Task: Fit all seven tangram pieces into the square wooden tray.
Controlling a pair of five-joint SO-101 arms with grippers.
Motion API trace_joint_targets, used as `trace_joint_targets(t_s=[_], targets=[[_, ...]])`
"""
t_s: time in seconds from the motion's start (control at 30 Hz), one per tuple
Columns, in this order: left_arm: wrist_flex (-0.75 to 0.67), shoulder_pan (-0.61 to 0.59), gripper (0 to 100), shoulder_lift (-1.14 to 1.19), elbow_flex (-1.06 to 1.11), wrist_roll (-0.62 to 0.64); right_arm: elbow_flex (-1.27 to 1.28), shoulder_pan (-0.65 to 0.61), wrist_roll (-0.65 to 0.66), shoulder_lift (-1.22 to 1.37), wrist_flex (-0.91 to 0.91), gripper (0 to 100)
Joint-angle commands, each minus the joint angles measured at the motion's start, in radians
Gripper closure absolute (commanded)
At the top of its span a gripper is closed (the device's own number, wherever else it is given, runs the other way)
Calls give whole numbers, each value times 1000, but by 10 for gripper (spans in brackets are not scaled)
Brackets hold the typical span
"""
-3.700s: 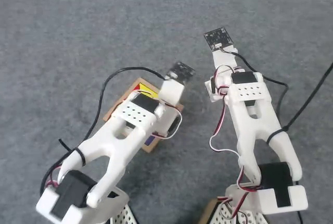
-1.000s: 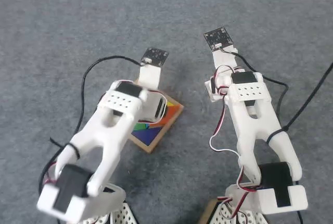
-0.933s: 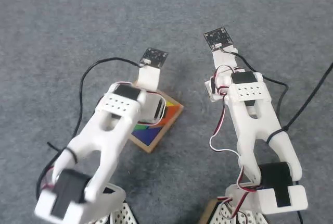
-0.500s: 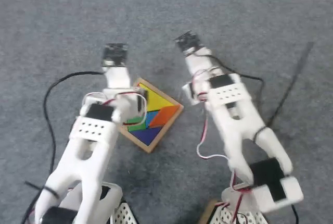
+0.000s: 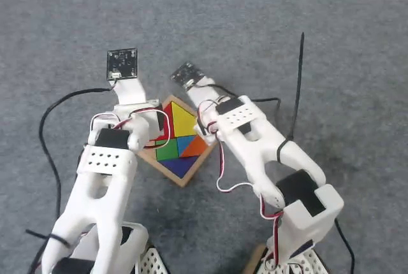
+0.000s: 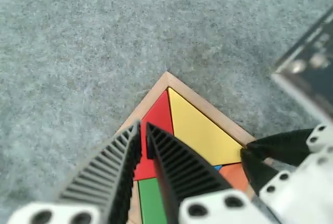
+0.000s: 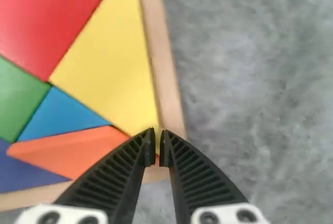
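Both arms are sitting somewhere new compared with a few seconds back. The left arm (image 5: 105, 165) was covering the tray (image 5: 159, 169) and is now lying along its left side. The right arm (image 5: 255, 140) was parked well off to the right and is now leaning in over the tray's right corner.

From above, we're seeing the tray lying as a diamond on the grey mat (image 5: 64, 44) between the two arms. Yellow (image 5: 182, 121), blue (image 5: 185, 144), green (image 5: 167, 151), orange (image 5: 199, 148) and purple (image 5: 180, 165) pieces are showing inside it.

From the left wrist, we're looking at the left gripper (image 6: 143, 127) hanging over the red piece (image 6: 158, 114) near the tray's corner. Its fingers are pressed nearly together and gripping nothing. The yellow piece is lying just beside it, and the right gripper (image 6: 244, 149) is poking in at the opposite rim by the orange piece.

From the right wrist, the right gripper is showing its fingers closed to a sliver with nothing between them. The tips are sitting right where yellow and orange are meeting the wooden rim. Red, green and blue pieces are lying farther in.
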Motion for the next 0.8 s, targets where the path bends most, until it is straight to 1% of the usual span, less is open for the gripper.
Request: trace_joint_targets(t_s=[0.0,0.07,0.23,0.3,0.4,0.43,0.5,0.6,0.67,0.77], targets=[[-23,-14,988,-49,-8,-15,-64,-15,84,-19,67,965],[-26,-46,988,-49,-10,-17,-78,-12,112,-41,105,965],[-34,-114,988,-49,-19,-17,-61,24,66,-168,122,965],[-48,-117,988,-49,-21,-17,-15,2,66,-223,110,965],[-49,-118,988,-49,-19,-15,81,-87,68,-272,59,965],[-49,-127,988,-49,-19,-15,110,-116,68,-274,33,965],[-49,-161,988,-49,-21,25,157,-153,68,-255,-28,965],[-54,-207,988,-49,-25,55,164,-153,69,-186,-68,965],[-74,-213,988,-49,-22,55,133,-142,69,-127,-54,965],[-77,-213,988,-49,-21,55,46,-119,69,-68,73,965]])
